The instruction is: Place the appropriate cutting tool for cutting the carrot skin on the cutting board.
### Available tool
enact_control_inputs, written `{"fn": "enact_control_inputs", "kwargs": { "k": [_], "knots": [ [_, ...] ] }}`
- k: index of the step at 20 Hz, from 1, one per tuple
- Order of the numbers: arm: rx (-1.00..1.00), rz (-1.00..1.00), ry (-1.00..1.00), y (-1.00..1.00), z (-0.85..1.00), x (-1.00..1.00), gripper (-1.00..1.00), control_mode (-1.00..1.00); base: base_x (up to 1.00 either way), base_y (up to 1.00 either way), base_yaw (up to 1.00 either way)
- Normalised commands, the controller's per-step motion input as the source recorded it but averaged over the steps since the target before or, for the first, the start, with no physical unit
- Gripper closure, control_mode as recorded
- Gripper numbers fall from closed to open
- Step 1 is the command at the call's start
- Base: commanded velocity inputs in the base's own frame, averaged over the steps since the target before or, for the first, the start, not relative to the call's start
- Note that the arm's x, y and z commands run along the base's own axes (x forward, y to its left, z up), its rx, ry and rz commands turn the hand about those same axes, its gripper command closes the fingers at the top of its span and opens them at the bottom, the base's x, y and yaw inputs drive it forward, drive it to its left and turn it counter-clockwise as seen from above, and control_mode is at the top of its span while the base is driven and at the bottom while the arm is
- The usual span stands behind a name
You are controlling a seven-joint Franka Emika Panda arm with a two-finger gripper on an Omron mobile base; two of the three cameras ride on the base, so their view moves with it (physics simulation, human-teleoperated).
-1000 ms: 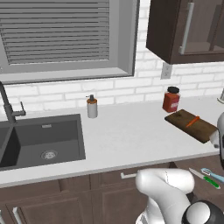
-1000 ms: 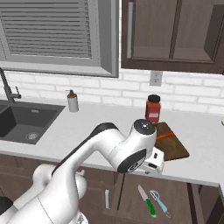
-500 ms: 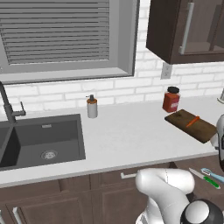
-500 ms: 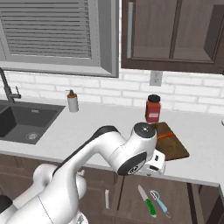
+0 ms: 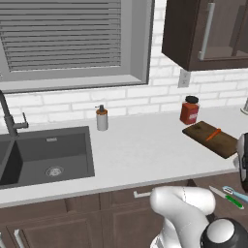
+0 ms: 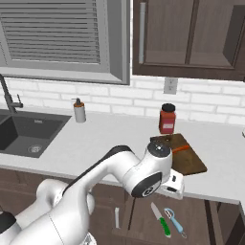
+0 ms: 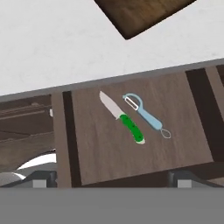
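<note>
Scanning L→R, left base view: sink [image 5: 46,155] at far left, soap bottle [image 5: 101,118] near the wall, then bare desk [image 5: 140,145], red jar [image 5: 190,110], and cutting board [image 5: 210,138] at far right w/ carrot [image 5: 213,134] lying on it. Board is staged near the desk edge, directly above the open drawer [image 7: 144,148], so the transfer looks like a short lift up and over.

Peeler [image 7: 142,114] is not on the board yet. It lies flat on the drawer floor, just beside the green-handled knife [image 7: 124,119] and roughly parallel to it, on the knife's right in hand view. Blade head is toward the desk edge, handle away. The two tools are close but apart, no touching I can make out.

Gripper [image 6: 173,187] sits above desk height, over the drawer, hand cam looking down at both tools, prob. lining up a top-down pick. Fingers: wide open; tips are visible far apart in hand view, and nothing is held as far as I can see.

Risk, IMO: the knife is so close that a sloppy approach could nudge or grab the wrong tool. Best to center on the blue handle, away from the blade.
</note>
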Motion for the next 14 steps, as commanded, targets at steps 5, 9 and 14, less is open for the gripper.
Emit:
{"fn": "enact_control_inputs", "kwargs": {
  "k": [5,9,14],
  "knots": [
    [-0.04,-0.02,0.12,-0.10,-0.61,-0.10,-1.00,-1.00,0.00,0.00,0.00],
    [-0.04,-0.01,0.19,-0.12,-0.71,-0.01,-1.00,-1.00,0.00,0.00,0.00],
    [0.00,-0.01,0.13,-0.24,-0.65,-0.11,-1.00,-1.00,0.00,0.00,0.00]
  ]
}}
